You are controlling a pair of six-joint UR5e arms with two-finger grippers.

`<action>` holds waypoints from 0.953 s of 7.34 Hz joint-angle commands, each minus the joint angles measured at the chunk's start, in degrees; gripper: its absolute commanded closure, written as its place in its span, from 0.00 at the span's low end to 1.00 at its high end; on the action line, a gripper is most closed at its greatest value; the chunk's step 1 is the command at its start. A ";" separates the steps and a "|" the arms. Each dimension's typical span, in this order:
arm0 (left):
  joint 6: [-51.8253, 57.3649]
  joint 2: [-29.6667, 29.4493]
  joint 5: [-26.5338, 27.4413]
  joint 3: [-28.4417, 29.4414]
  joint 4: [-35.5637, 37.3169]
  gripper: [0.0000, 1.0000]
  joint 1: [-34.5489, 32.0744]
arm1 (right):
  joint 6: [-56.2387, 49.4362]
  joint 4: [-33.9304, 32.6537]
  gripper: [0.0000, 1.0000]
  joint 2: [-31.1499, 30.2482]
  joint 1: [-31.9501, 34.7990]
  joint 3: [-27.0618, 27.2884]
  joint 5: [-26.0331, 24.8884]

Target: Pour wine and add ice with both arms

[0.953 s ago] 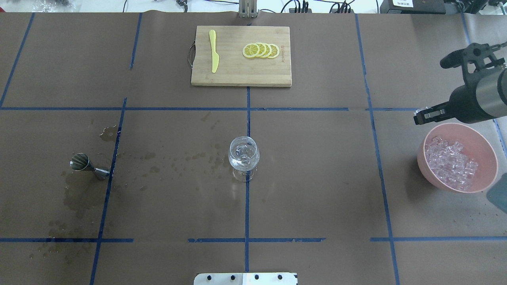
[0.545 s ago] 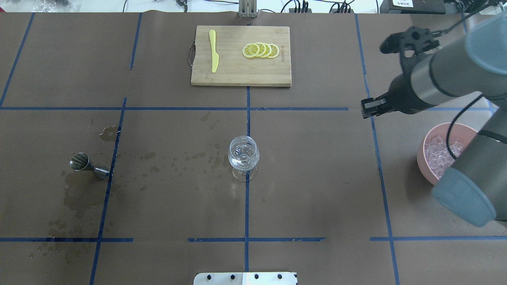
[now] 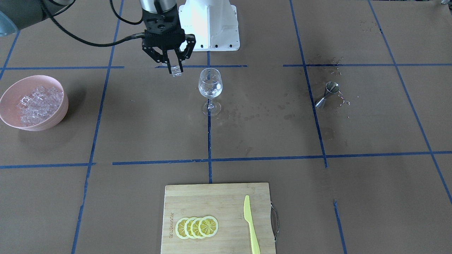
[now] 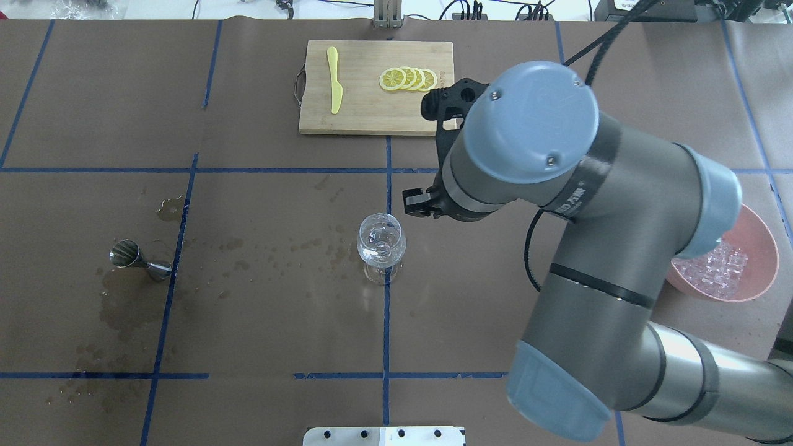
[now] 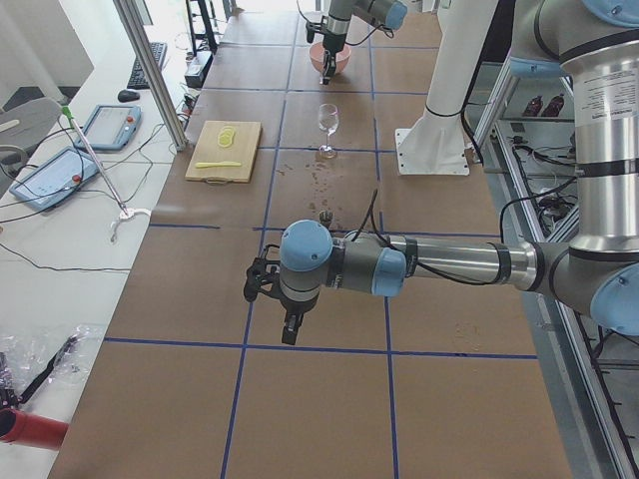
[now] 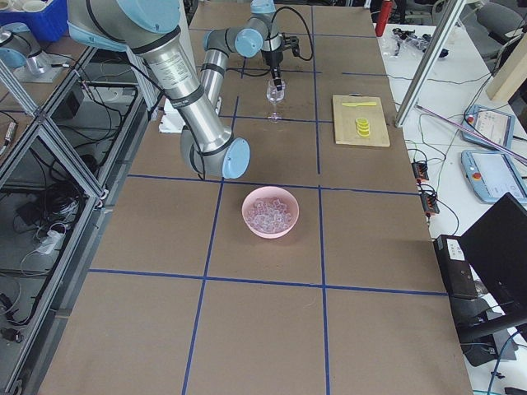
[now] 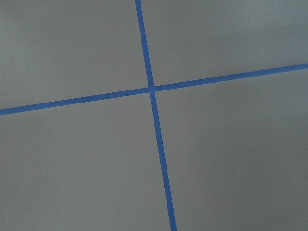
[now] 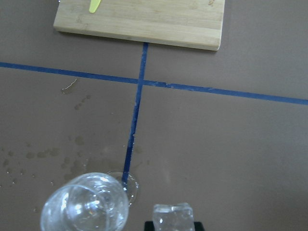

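My right gripper [image 3: 175, 70] is shut on one clear ice cube [image 3: 176, 73], held at rim height just beside the wine glass [image 3: 210, 84]. In the overhead view the gripper [image 4: 414, 205] is just up and right of the glass [image 4: 381, 238]. The right wrist view shows the cube [image 8: 173, 217] between the pads, next to the glass [image 8: 86, 204]. The glass stands upright with clear contents. More ice [image 3: 35, 103] fills a pink bowl [image 3: 60, 113]. My left gripper [image 5: 290, 331] shows only in the exterior left view, over bare table; it is open.
A steel jigger [image 4: 137, 260] lies on its side amid wet spots left of the glass. A bamboo cutting board [image 4: 372, 118] at the far side carries lemon slices [image 4: 409, 79] and a yellow knife [image 4: 335, 80]. The right arm partly hides the bowl [image 4: 759, 248] in the overhead view.
My right arm has swept left from over the pink bowl to beside the wine glass, carrying the ice cube. The glass, jigger and board have not moved.
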 commanded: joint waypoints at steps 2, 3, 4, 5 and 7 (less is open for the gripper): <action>0.00 0.00 0.00 -0.10 0.00 0.00 0.08 | 4.93 -0.49 0.89 7.46 -4.35 -8.27 -3.57; 0.00 0.00 0.00 -0.01 0.00 0.00 0.08 | 4.93 -0.49 0.88 8.01 -5.14 -9.34 -4.53; 0.09 0.09 0.00 -0.10 0.00 0.00 -0.01 | 4.93 -0.58 0.86 7.92 -5.32 -9.35 -4.97; 0.09 0.09 0.00 -0.01 0.00 0.00 0.08 | 4.93 -0.58 0.75 7.58 -5.75 -9.35 -5.06; 0.09 0.09 0.00 -0.01 0.00 0.00 -0.01 | 4.93 -0.58 0.00 7.48 -6.11 -9.35 -5.24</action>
